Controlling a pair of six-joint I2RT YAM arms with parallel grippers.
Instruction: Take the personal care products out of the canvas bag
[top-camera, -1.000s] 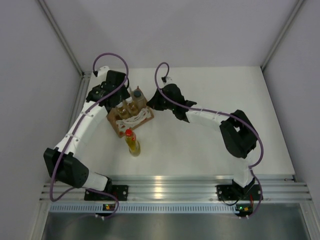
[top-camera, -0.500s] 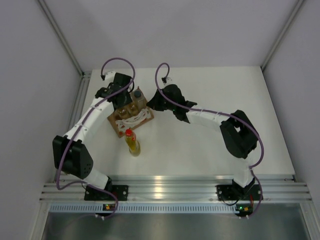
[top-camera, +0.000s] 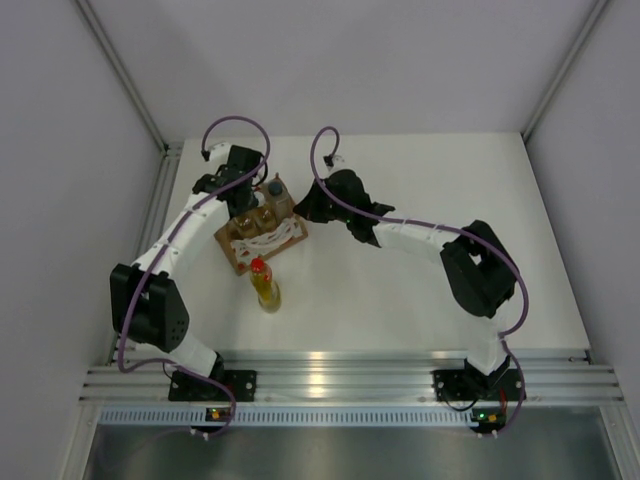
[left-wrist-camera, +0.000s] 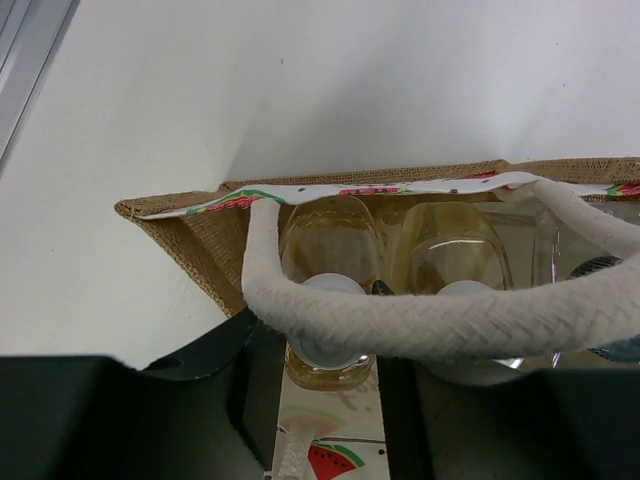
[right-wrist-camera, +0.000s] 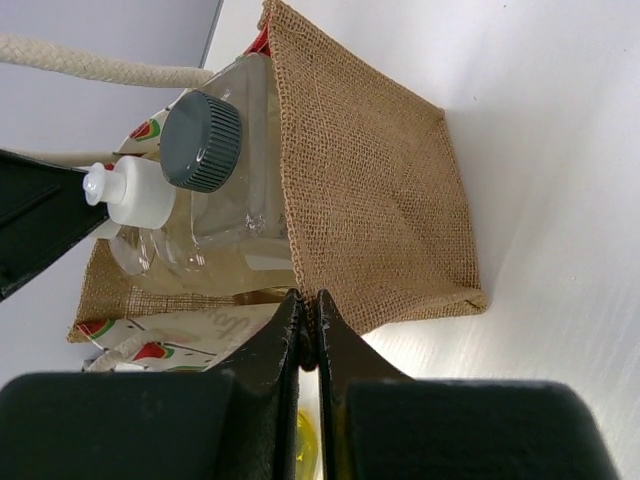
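The canvas bag (top-camera: 232, 252) stands at the table's back left with three bottles inside. My left gripper (left-wrist-camera: 328, 345) reaches in under a white rope handle (left-wrist-camera: 430, 325) and is closing on the left amber bottle (left-wrist-camera: 330, 235) below its white cap. The second amber bottle (left-wrist-camera: 450, 245) stands right beside it. My right gripper (right-wrist-camera: 311, 305) is shut on the upper edge of the bag's burlap end wall (right-wrist-camera: 370, 220). The clear bottle (right-wrist-camera: 230, 210) with its dark grey cap (right-wrist-camera: 200, 140) leans against that wall. The yellow bottle (top-camera: 266, 290) with a red cap stands on the table in front of the bag.
Grey walls close in the table at the back and both sides. A metal rail (top-camera: 350, 380) runs along the near edge by the arm bases. The right arm's elbow (top-camera: 480, 265) rests over the table's right half.
My left arm came down over the bag and its jaws began closing on the amber bottle. The right gripper and the bag stayed put.
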